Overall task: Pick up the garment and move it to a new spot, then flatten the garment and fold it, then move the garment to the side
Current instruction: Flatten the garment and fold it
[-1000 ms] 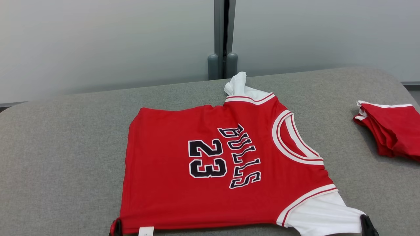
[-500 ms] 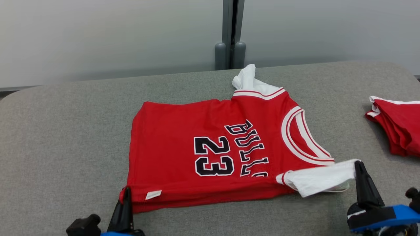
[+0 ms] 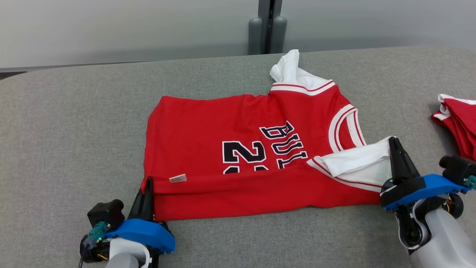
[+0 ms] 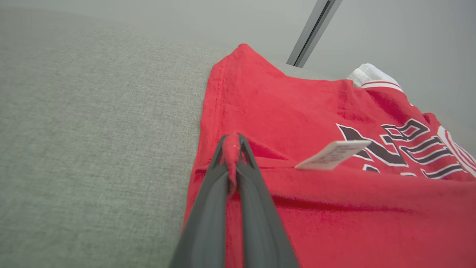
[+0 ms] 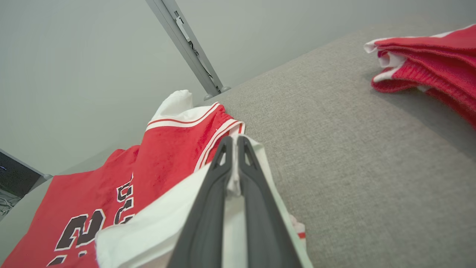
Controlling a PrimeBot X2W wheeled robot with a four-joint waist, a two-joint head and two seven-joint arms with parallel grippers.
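The garment (image 3: 223, 126) is a red jersey with white sleeves and black lettering, lying on the grey table (image 3: 74, 123). Its near edge is folded up over the lower body. My left gripper (image 3: 148, 181) is shut on the red hem corner (image 4: 231, 143) at the garment's near left. My right gripper (image 3: 395, 141) is shut on the white sleeve (image 5: 163, 219) at the near right, lifted over the collar area. A small white label (image 4: 333, 153) sticks up from the fold. The far sleeve (image 3: 288, 69) lies crumpled at the back.
A second red folded garment (image 3: 459, 123) lies at the table's right edge, also seen in the right wrist view (image 5: 431, 59). A grey post (image 3: 267, 28) stands behind the table against a pale wall. Bare table surface stretches to the left of the jersey.
Both grippers have carried the garment's near edge away from me, folding it over the number and lettering. The head view has tilted down.
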